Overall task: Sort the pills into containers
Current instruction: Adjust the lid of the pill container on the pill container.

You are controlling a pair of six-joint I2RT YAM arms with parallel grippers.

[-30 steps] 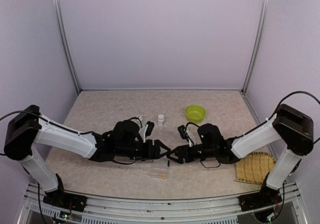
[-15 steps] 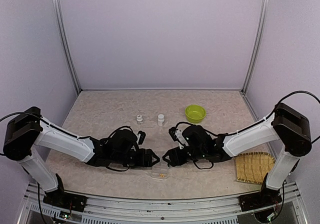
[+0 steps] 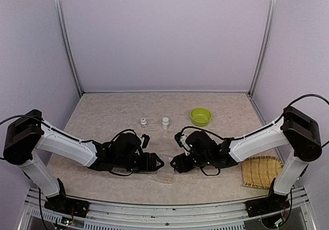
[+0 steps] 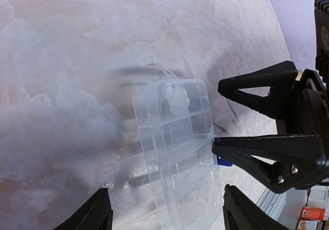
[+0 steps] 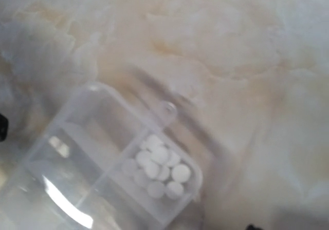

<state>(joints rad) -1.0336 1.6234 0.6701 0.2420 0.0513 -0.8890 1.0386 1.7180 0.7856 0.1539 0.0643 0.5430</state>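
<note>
The clear pill box (image 3: 167, 177) lies flat near the table's front edge, between the two grippers. Yellowish-orange pills (image 3: 167, 179) show in one compartment. In the left wrist view the box (image 4: 175, 137) holds white round pills (image 4: 174, 96) in its far end compartment. They also show in the right wrist view (image 5: 159, 166). My left gripper (image 4: 167, 189) is open, its fingers on either side of the box's near end and apart from it. My right gripper (image 4: 218, 114) is open, its lower finger against the box's right edge. No dark pills show.
Two small white bottles (image 3: 143, 121) (image 3: 165, 122) stand behind the arms. A lime-green bowl (image 3: 200, 116) sits at the back right. A woven bamboo mat (image 3: 262, 172) lies at the right front, beside the right arm.
Both grippers have dropped lower, the left also nearer to the front edge, closing in on the pill box from either side. Over the last half second the right gripper has shifted slightly.
</note>
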